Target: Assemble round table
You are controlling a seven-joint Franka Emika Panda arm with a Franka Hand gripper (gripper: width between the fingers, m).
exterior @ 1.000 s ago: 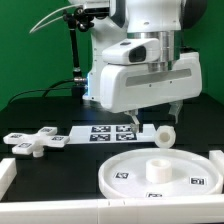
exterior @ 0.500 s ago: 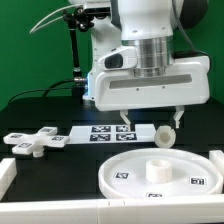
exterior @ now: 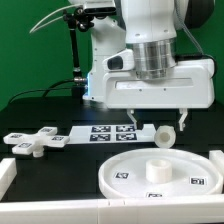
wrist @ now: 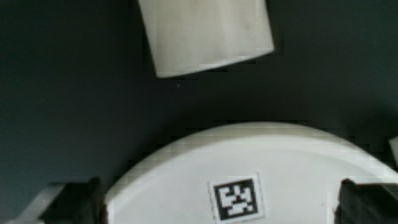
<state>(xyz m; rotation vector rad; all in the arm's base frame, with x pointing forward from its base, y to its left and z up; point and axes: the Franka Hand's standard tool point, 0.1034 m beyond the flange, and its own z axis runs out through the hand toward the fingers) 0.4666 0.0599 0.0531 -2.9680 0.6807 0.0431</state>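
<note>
Nearest the exterior camera lies the round disc [exterior: 122, 181], rim up, flat on the black table with its raised centre socket [exterior: 158, 166] facing upward, a pose that seems meant to leave the socket free to take a part from above. White border rails [exterior: 8, 168] run along the near edge at either side of it. Just beyond the disc, the short thick leg [exterior: 160, 134] lies on its side near the exterior view's right end of the marker board [exterior: 108, 133]; whether it touches the board I cannot tell. Well apart, toward the exterior view's left, rests the cross-shaped foot piece [exterior: 35, 143], untouched. Near the leg hangs the gripper [exterior: 158, 122], its fingers [exterior: 183, 122] spread wide and holding nothing, the leg not yet between them. The wrist view shows the leg's pale side and the disc's tagged rim below, nothing lying between the fingers. That open pose suggests an approach to close on the leg, probably to stand it in the socket.
</note>
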